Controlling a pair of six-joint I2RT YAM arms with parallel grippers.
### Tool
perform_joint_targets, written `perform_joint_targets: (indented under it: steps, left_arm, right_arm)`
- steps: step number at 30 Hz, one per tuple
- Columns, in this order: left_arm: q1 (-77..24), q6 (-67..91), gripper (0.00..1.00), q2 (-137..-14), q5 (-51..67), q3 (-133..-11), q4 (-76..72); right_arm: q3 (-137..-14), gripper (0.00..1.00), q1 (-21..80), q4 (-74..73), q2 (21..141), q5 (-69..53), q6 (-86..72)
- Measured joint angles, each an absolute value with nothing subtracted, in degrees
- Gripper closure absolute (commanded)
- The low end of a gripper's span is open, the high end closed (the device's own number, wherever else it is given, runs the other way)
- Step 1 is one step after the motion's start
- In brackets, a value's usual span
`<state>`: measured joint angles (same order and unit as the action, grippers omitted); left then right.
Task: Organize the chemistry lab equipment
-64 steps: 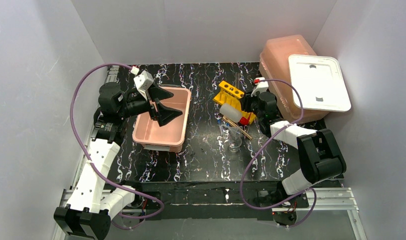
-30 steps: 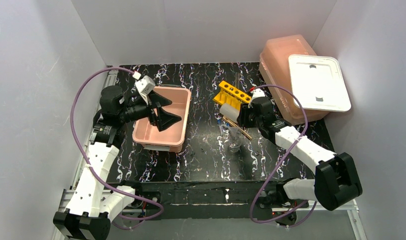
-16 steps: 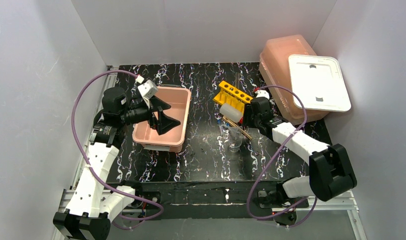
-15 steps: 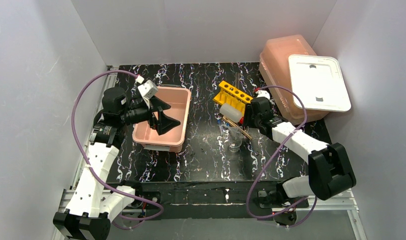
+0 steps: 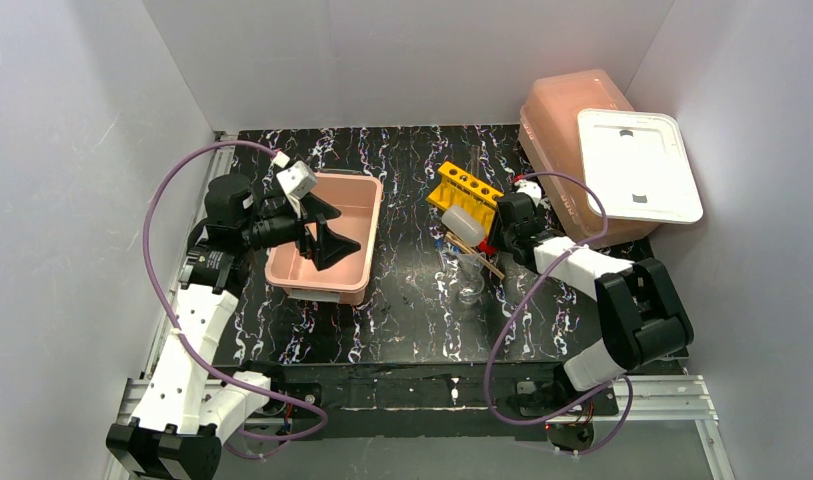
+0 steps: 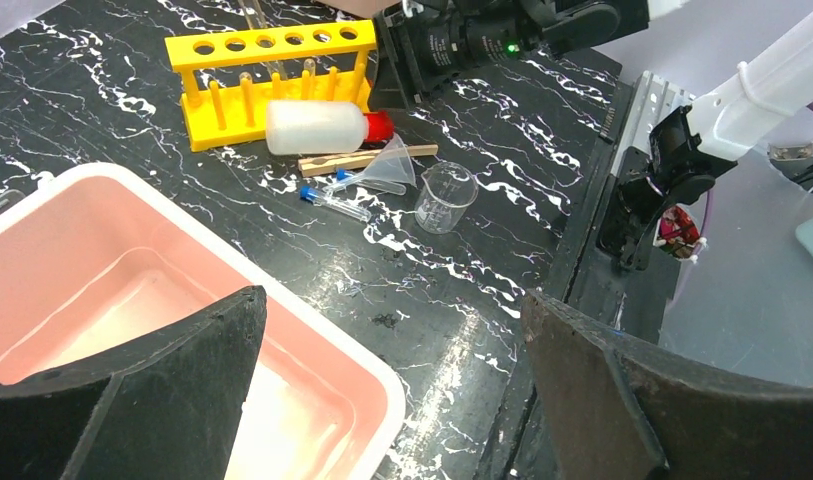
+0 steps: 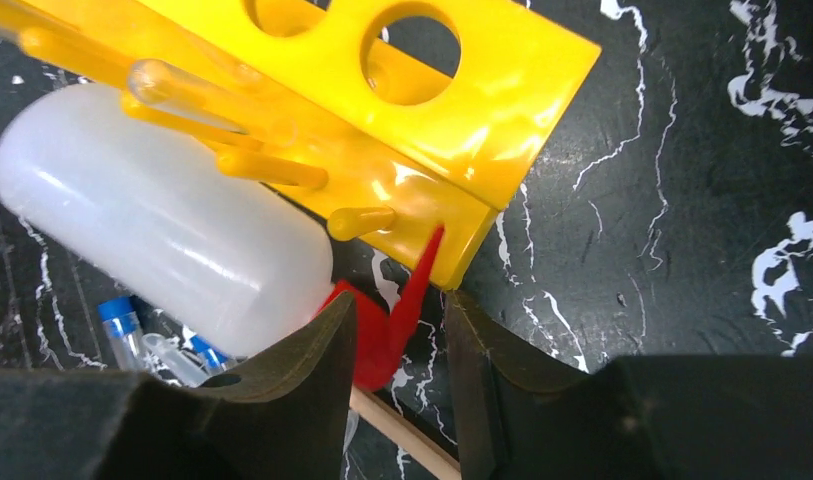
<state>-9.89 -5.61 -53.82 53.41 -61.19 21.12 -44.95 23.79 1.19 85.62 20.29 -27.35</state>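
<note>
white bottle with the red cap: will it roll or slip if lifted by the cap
Lying on its side, the round white bottle would probably roll if nudged. Gripped only at the small red cap, its body may sag or swivel.

Glossy yellow plastic rack (image 7: 502,90), milky smooth plastic bottle (image 7: 162,240), clear beaker (image 6: 445,197) — on a smooth marble-look tabletop (image 6: 502,130).
</note>
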Motion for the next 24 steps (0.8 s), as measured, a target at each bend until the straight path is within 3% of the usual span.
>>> perform_joint_targets:
  steps: [11, 24]
  left_arm:
    - [-9.9, -6.9, 0.02, -54.5, 53.3, -62.6, 21.7]
    - [-9.9, -7.2, 0.02, -55.0, 53.1, -63.2, 21.9]
  right_arm:
    - [-45.6, 0.62, 23.8, 1.5, 89.1, 21.3, -30.6]
    - [-45.6, 0.92, 24.3, 2.1, 89.1, 20.8, -32.4]
